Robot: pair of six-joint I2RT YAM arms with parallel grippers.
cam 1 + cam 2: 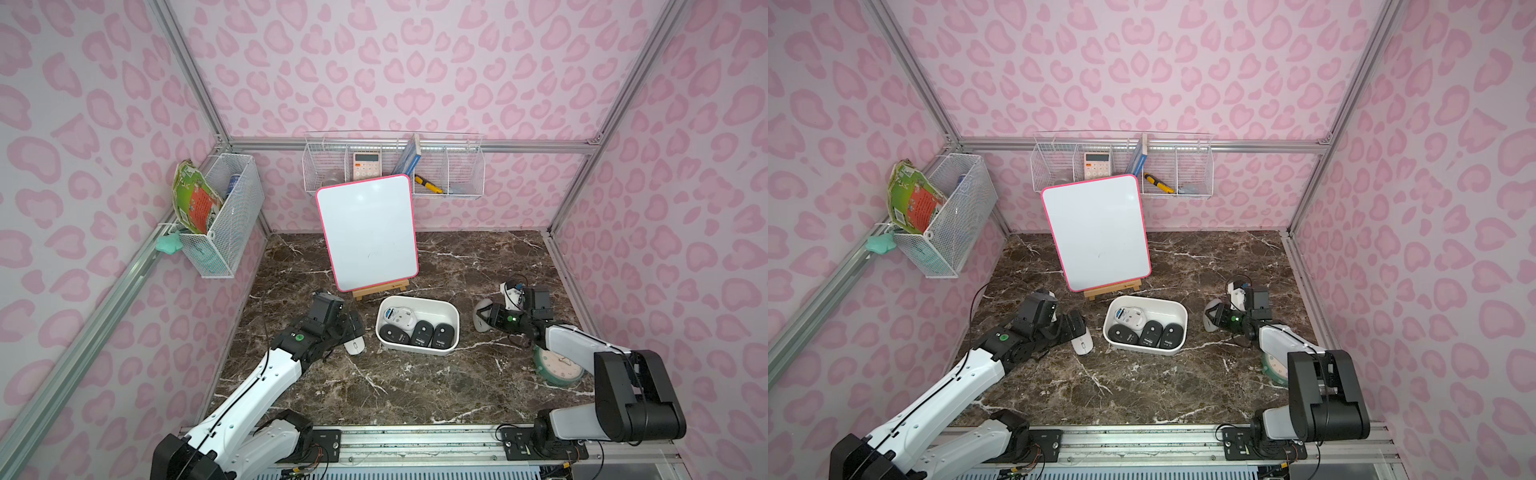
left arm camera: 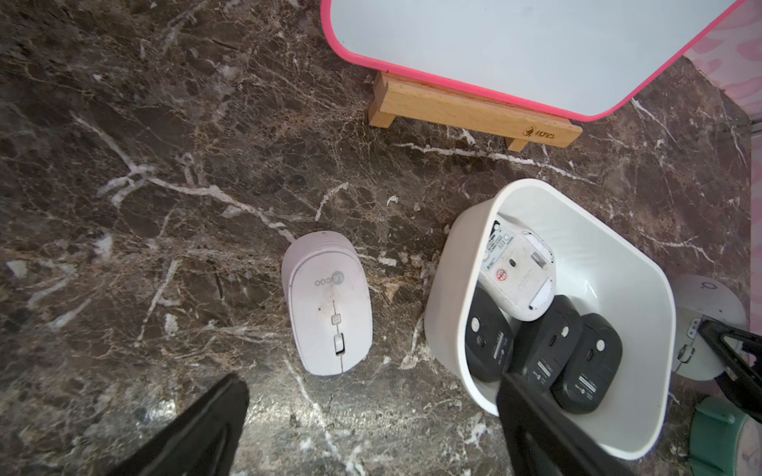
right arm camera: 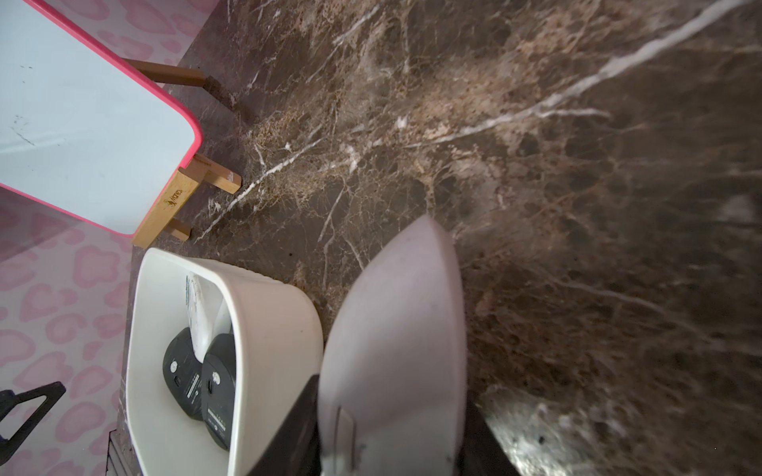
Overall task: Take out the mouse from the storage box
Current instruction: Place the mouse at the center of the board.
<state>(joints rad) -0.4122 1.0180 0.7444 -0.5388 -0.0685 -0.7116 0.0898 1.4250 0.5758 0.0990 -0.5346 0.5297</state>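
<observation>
three black mice (image 1: 419, 333), three white mice (image 1: 400, 317), one storage box (image 1: 417, 351), one whiteboard (image 1: 368, 232), perhaps one clock (image 1: 559, 368)

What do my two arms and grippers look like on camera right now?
Both arms, left arm and right arm, have white shells with black joint housings. A thin black cable runs along the left arm. Each wrist carries a round green marking; the right one glows. The left gripper and right gripper have black, tapered fingers.
</observation>
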